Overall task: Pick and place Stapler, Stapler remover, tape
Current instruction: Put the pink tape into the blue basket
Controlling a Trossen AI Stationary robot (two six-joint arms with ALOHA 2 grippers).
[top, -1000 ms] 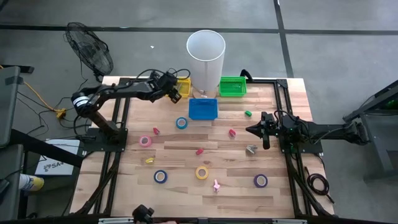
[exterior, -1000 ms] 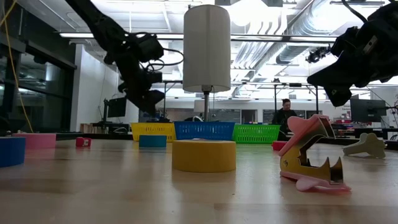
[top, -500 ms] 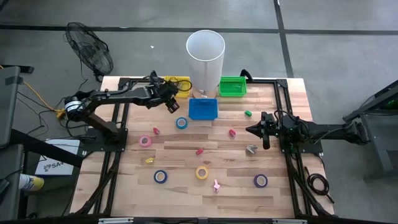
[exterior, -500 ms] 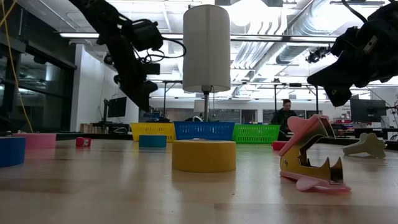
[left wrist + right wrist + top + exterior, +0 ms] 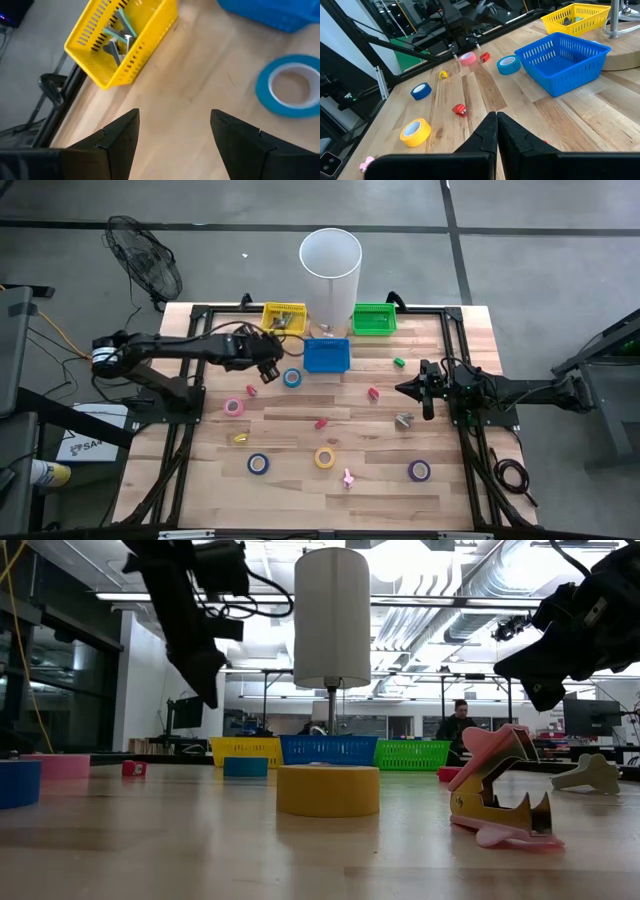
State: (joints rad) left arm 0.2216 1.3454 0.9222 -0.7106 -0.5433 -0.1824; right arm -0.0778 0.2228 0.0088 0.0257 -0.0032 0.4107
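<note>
High view, left end effector (image 5: 268, 369) moved off yellow basket (image 5: 284, 317), empty

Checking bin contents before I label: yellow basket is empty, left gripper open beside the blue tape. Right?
Not empty. The left wrist view shows staple removers lying in the yellow basket. The rest holds: the left gripper is open beside the blue tape.

Baskets are yellow (image 5: 284, 317), blue (image 5: 327, 355) and green (image 5: 374, 319); tape rolls are blue (image 5: 292, 378), yellow (image 5: 325, 457), seemingly purple (image 5: 419, 470).
</note>
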